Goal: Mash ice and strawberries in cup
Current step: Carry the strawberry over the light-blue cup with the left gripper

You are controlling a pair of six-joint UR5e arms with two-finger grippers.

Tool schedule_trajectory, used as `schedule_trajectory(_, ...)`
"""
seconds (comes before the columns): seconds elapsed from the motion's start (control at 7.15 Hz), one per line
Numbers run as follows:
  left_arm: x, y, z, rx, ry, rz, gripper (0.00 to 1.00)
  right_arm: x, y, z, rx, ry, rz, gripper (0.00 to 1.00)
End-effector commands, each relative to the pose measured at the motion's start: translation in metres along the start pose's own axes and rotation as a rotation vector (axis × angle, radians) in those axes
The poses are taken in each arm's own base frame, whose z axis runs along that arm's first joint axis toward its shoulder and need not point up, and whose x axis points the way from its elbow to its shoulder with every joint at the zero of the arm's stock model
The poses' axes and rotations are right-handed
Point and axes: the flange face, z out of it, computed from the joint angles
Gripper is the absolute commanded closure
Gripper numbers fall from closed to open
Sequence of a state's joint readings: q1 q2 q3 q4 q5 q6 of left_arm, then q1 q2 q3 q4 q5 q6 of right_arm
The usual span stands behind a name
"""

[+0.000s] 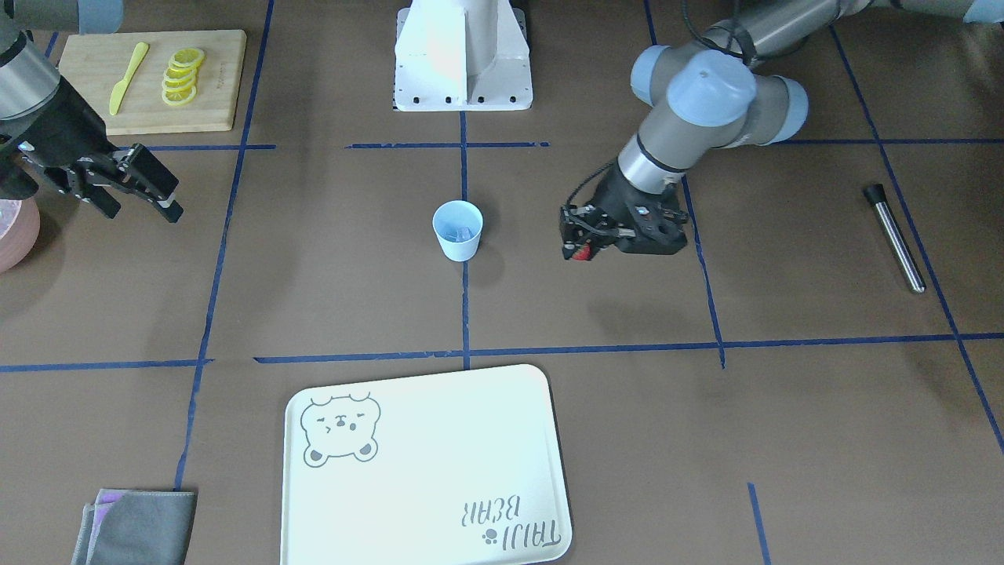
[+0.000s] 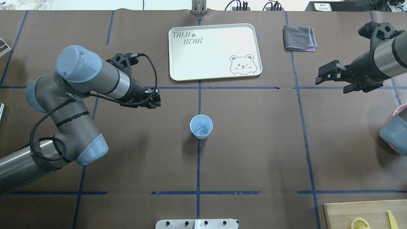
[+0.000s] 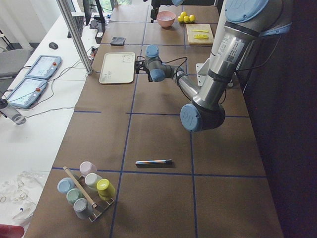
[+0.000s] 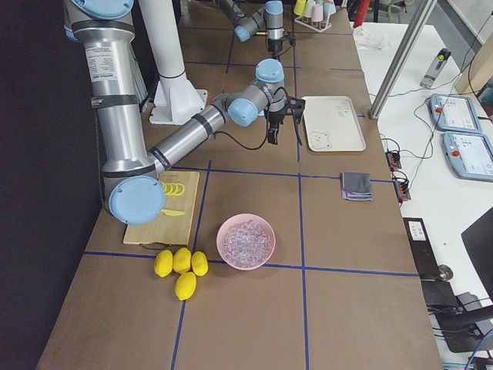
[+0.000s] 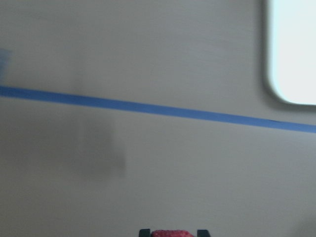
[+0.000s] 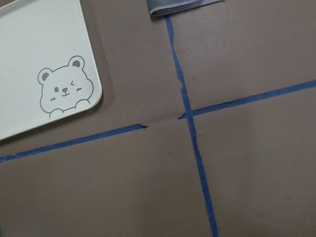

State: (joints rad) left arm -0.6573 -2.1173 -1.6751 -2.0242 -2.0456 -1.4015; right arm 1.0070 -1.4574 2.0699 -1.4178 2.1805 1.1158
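Closest to the left wrist lens, at the bottom edge: a tiny red, pitted strawberry (image 5: 169, 233), pinched from both sides. From the front, clamped in the left tool (image 1: 578, 242), over bare brown desk (image 1: 784, 259), beside the cup (image 1: 457, 229) yet apart from it. Pale blue, tapered, smooth plastic, upright on a blue tape line; from overhead, clear ice (image 2: 201, 128) cubes inside. Right tool (image 1: 141, 209) spread wide, gripping nothing, well off near a pink bowl (image 4: 246, 240) heaped with more cubes, shown closest from the right end. Beyond the left arm, a slim metal rod (image 1: 894, 237) with a black tip. Nearer the front camera, a cream rounded tray (image 1: 439, 486) with a bear print.
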Motion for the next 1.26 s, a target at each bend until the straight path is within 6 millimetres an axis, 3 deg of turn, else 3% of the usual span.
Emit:
schedule_trajectory(0.0,0.076,0.034,0.013,-0.051,0.060,-0.035,1.00,0.053,-0.015,-0.014,0.006,0.033,-0.059,0.00)
schedule_trajectory(0.14,0.098,0.033,0.021,-0.016,0.066,-0.030,0.98,0.080,-0.025,-0.026,-0.003,0.029,-0.083,0.00)
schedule_trajectory(0.28,0.105,0.050,0.036,-0.033,0.057,-0.020,0.95,0.107,-0.032,-0.032,-0.001,0.040,-0.107,0.00)
schedule_trajectory(0.42,0.104,0.054,0.043,-0.030,0.050,-0.019,0.92,0.121,-0.037,-0.032,0.000,0.053,-0.127,0.00)
schedule_trajectory(0.84,0.099,0.060,0.047,-0.039,0.044,-0.018,0.54,0.124,-0.040,-0.033,0.002,0.054,-0.136,0.00)
schedule_trajectory(0.98,0.099,0.062,0.049,-0.041,0.042,-0.016,0.30,0.124,-0.040,-0.033,0.002,0.054,-0.136,0.00)
schedule_trajectory(1.12,0.098,0.063,0.048,-0.040,0.043,-0.016,0.15,0.125,-0.041,-0.031,0.002,0.055,-0.135,0.00)
